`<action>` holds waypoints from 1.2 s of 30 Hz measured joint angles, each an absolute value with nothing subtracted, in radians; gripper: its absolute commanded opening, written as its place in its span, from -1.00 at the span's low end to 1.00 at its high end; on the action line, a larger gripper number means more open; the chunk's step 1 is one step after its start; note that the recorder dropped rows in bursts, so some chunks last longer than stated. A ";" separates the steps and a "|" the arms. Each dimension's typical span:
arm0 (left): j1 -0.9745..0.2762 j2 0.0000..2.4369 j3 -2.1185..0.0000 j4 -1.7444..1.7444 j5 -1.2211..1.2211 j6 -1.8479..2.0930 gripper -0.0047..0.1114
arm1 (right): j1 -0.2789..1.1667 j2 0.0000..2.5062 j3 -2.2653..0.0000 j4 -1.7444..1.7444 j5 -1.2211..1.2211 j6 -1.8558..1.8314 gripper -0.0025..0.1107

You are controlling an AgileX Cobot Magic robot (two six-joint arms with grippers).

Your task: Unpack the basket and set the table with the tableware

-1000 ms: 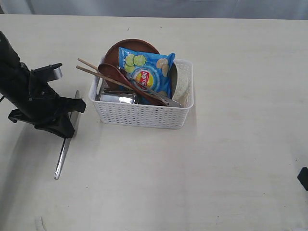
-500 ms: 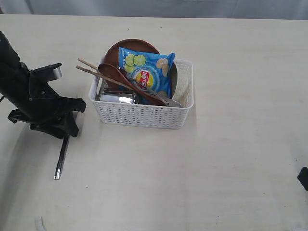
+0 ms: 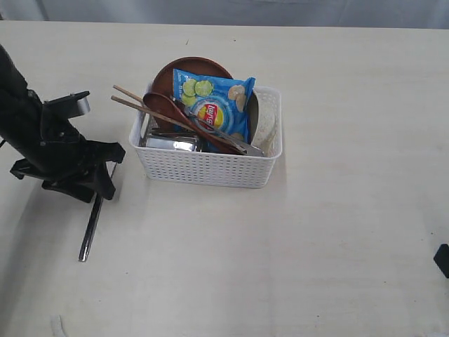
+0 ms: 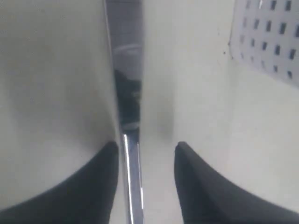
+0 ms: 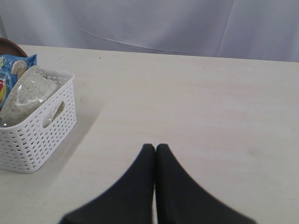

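Note:
A steel knife (image 3: 89, 232) lies flat on the table (image 3: 231, 267), left of the white basket (image 3: 210, 168). My left gripper (image 3: 102, 181) hovers over its upper part, open; in the left wrist view the knife (image 4: 127, 93) runs between the spread fingers (image 4: 105, 161) of the left gripper (image 4: 145, 147), close to one of them. In the basket are a brown plate (image 3: 193, 67), chopsticks (image 3: 130, 98), a dark red-brown spoon (image 3: 175, 112), a fork (image 3: 231, 137), a steel cup (image 3: 172, 142) and an off-white bowl (image 3: 266, 123). My right gripper (image 5: 155, 147) is shut and empty, well away from the basket (image 5: 32, 140).
A blue chip bag (image 3: 214, 105) leans on the plate inside the basket. Only a dark corner of the right arm (image 3: 442, 260) shows at the exterior view's right edge. A grey curtain hangs behind the table's far edge.
The knife has gone from hanging tilted in my left gripper to lying flat on the table. The left gripper has let it go and stays just above it.

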State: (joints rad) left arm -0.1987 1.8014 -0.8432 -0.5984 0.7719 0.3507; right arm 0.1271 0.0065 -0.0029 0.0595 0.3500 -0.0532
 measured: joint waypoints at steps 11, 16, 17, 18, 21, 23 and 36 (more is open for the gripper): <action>-0.199 1.346 -0.826 -0.598 0.723 0.284 -0.92 | 0.127 0.007 -0.003 0.060 0.350 -0.053 -0.95; -0.199 0.964 -0.625 -0.374 0.571 0.044 -0.92 | 0.127 0.007 -0.003 0.060 0.350 -0.053 -0.95; -0.199 0.903 -0.599 -0.315 0.570 0.000 -0.92 | 0.127 0.007 -0.003 0.060 0.350 -0.053 -0.95; -0.199 0.827 -0.575 -0.268 0.578 -0.041 -0.92 | 0.127 0.007 -0.003 0.060 0.350 -0.053 -0.95; -0.199 0.674 -0.561 -0.228 0.624 -0.074 -0.92 | 0.127 0.007 -0.003 0.060 0.350 -0.053 -0.95; -0.199 0.611 -0.561 -0.225 0.647 -0.076 -0.92 | 0.127 0.007 -0.003 0.060 0.350 -0.053 -0.95; -0.241 0.494 -0.455 -0.221 0.618 -0.072 -0.92 | 0.127 0.007 -0.001 0.075 0.281 -0.041 -0.95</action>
State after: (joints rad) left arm -0.2410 0.4944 -0.4547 -0.2212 0.6184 -0.0718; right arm 0.1271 0.0065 -0.0014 0.0755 0.2809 -0.0405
